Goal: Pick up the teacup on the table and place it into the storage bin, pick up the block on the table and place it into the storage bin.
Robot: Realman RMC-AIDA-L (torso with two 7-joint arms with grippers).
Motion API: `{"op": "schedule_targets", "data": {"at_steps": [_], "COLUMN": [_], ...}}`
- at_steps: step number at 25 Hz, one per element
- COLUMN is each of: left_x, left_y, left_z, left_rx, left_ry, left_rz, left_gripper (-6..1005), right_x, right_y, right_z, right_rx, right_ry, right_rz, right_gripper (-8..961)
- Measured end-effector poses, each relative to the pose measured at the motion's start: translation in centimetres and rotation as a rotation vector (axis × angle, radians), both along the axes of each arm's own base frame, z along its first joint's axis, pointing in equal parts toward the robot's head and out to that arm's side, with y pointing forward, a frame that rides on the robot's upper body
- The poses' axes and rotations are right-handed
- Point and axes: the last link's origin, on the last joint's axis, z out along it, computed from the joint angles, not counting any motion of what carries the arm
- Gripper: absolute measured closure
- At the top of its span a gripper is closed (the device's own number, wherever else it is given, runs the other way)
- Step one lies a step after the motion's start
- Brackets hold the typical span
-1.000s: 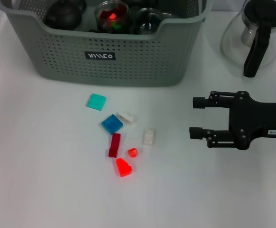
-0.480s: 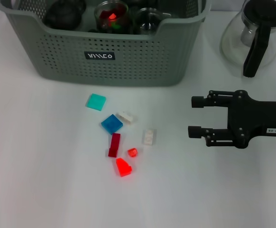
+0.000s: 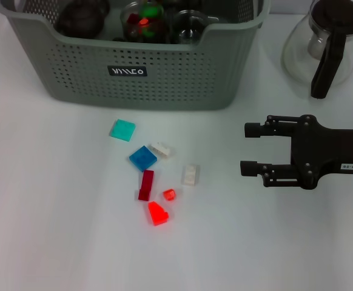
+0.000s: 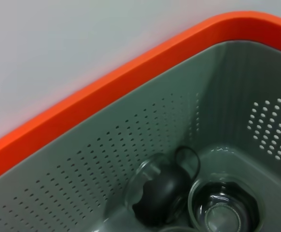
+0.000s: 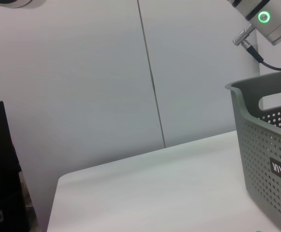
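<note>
currently the storage bin (image 3: 146,66) sits at the far side of the desk (image 3: 55,212), with glass teacups (image 4: 222,210) and a dark cup (image 3: 79,18) inside. small blocks (image 3: 143,159) lie scattered on the desk just in front of it. right gripper (image 3: 249,149) hovers beside the blocks, fingers spread, empty. left gripper is out of the head view, fingers cannot be told. glass teapot (image 3: 325,45) stands right of the bin.

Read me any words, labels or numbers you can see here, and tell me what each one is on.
Black label on the grey-green perforated plastic storage bin: white lettering, right way up in the head view, not legible.
White tag on the black right gripper: tiny characters, too small to read.
Nothing else carries text.
</note>
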Motion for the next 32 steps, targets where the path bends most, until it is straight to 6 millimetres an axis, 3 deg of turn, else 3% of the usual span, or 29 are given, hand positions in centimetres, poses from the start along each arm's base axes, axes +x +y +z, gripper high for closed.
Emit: {"op": "schedule_targets", "data": {"at_steps": [2, 6, 8, 13, 19, 23, 27, 32], "left_x": [0.0, 0.2, -0.1, -1.4, -6.3, -9.6, -11.7, -13.2], "left_y": [0.0, -0.7, -1.7, -6.4, -11.7, -14.6, -17.5, -19.0], "left_z": [0.1, 1.3, 3.0, 7.7, 10.9, 10.3, 8.9, 7.3], "left_rx": [0.01, 0.055, 0.081, 0.008, -0.177, -0.248, -0.372, -0.514], "left_ry": [-0.013, -0.139, -0.272, -0.771, -1.235, -1.242, -1.074, -0.8], "left_rz": [0.001, -0.016, -0.051, -0.21, -0.375, -0.412, -0.367, -0.254], "left_gripper": [870, 668, 580, 390, 382, 380, 383, 385], "right_x": [0.0, 0.1, 0.1, 0.2, -0.1, -0.1, -0.2, -0.2], "right_y": [0.0, 0.1, 0.1, 0.2, 0.3, 0.3, 0.4, 0.5], "right_z": [0.0, 0.0, 0.0, 0.1, 0.0, 0.1, 0.1, 0.2], "right_rx": [0.002, 0.008, 0.009, 0.018, 0.019, 0.021, 0.018, 0.012], "right_ry": [-0.001, -0.005, -0.004, 0.002, 0.007, 0.009, 0.01, 0.007], "right_rz": [-0.001, -0.006, -0.008, -0.014, -0.011, -0.012, -0.017, -0.024], "right_gripper": [192, 192, 192, 192, 192, 193, 192, 192]}}
